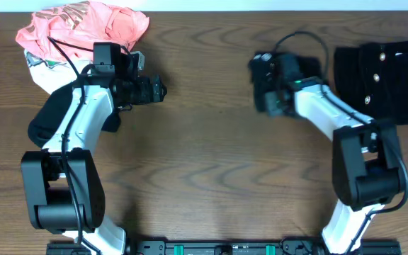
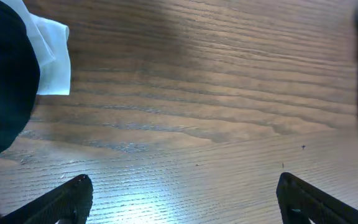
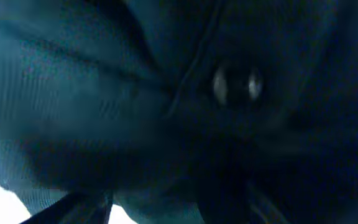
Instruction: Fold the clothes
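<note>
The left gripper [image 2: 185, 190] is hanging open and empty while the right gripper [image 1: 264, 85], grip unclear, is moving the black garment [image 3: 104, 93] left of the one near the table's [image 1: 211, 142] right edge, probably needing one clean hem.

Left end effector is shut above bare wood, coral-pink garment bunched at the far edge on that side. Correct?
No: the left end effector is open, jaws wide apart, per the left wrist view. It is above bare wood, and the coral-pink garment is bunched at that far edge.

Table [image 1: 211, 142] — grained wood, slight sheen; clothes [image 1: 381, 71] — soft matt cloth
</note>
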Robot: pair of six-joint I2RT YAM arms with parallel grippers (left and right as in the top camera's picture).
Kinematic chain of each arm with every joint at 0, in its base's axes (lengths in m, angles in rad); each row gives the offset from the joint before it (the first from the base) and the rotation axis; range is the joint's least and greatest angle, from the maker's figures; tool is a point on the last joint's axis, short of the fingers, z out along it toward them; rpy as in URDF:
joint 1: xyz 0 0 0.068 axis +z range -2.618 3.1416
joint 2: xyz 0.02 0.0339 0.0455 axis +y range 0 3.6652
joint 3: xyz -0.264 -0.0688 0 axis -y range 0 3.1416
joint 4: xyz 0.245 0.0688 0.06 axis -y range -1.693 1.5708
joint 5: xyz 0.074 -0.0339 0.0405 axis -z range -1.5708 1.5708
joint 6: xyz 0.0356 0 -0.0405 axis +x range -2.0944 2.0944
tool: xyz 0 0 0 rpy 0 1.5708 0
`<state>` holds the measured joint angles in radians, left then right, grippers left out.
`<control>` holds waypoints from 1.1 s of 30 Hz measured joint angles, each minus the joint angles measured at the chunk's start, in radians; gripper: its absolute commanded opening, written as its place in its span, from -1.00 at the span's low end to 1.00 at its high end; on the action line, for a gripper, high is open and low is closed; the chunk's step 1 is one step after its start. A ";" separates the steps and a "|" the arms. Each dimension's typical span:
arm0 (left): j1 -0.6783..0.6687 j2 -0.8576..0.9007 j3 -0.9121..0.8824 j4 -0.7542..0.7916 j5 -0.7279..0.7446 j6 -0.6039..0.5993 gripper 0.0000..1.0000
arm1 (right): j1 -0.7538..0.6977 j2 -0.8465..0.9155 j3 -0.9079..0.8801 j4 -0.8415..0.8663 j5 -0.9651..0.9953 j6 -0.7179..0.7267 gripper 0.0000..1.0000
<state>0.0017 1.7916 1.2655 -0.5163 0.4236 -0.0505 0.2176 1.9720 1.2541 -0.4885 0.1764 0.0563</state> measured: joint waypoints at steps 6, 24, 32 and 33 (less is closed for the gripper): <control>0.000 0.000 0.000 -0.001 0.000 0.000 0.89 | -0.104 0.002 -0.003 0.232 0.063 -0.120 0.09; 0.000 0.000 0.000 -0.003 0.000 0.002 0.89 | -0.059 -0.121 -0.004 0.087 -0.174 -0.013 0.24; 0.000 0.000 0.000 -0.003 0.000 0.003 0.89 | -0.056 -0.171 -0.003 0.245 -0.191 0.109 0.26; 0.000 0.000 0.000 -0.003 0.000 0.003 0.89 | -0.056 -0.167 -0.003 0.275 -0.179 0.116 0.26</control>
<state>0.0017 1.7916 1.2655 -0.5194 0.4236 -0.0479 0.1612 1.8046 1.2514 -0.2134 -0.0025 0.1719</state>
